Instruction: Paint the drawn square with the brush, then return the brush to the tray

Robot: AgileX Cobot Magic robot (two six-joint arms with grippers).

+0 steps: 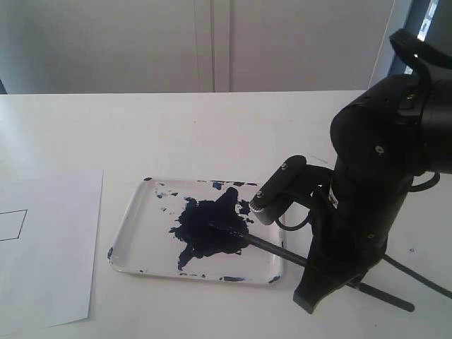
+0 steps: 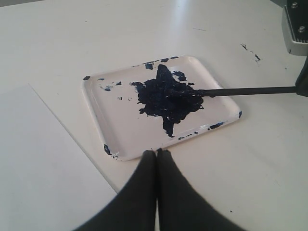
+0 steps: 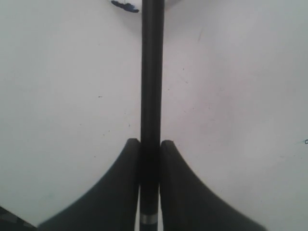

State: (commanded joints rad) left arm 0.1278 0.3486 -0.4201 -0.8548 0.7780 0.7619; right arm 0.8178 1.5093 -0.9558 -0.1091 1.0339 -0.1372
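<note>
Bulk of the black right robot arm covers the middle stretch of the long, thin black brush in the exterior view. Only the part nearest the tip and the far end of the handle show on either side of the arm. The right gripper itself shows at the arm's lower end. Its wrist view shows two black fingers clamped on the brush shaft from both sides, with a pale band on the shaft at the frame's edge.

The brush tip is lost in the large blue-black paint blot of the shallow white rectangular tray, dark against dark, so its exact end cannot be made out. The shaft slants up over the tray's right rim.

The white paper sheet lies left of the tray, apart from it, and is cut by the frame. The thin-lined drawn square on it is also cut off at the left edge. The part that shows is unpainted.

The left gripper appears only in its own wrist view, fingers pressed together with nothing between them, high above the table. A small reddish patch on the right arm is too blurred to read.
</note>
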